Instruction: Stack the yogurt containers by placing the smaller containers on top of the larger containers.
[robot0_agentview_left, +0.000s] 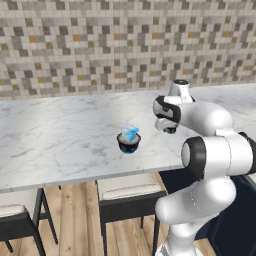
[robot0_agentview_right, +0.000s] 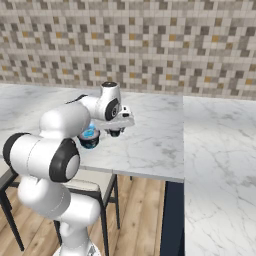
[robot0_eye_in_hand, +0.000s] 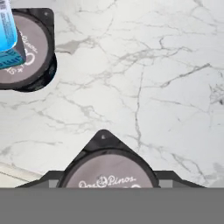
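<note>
The wide dark tub (robot0_agentview_left: 128, 144) stands on the marble counter near its front edge, with the light-blue boxy container (robot0_agentview_left: 129, 132) resting on its lid. The hand view has that tub (robot0_eye_in_hand: 30, 52) at its upper left, the blue container (robot0_eye_in_hand: 8, 35) on top of it. My gripper (robot0_agentview_left: 170, 130) is to the right of the tub, pointing down and shut on the dark cup (robot0_eye_in_hand: 107, 173) with the pale printed lid. From the right base view the gripper (robot0_agentview_right: 115, 132) and cup sit just right of the tub (robot0_agentview_right: 90, 140). The cup hides my fingertips.
The white marble counter (robot0_agentview_left: 60, 135) runs back to a tiled wall, and a second counter (robot0_agentview_right: 220, 165) joins it on the right. Two stools (robot0_agentview_left: 130, 192) stand under the front edge. Bare marble lies around the tub.
</note>
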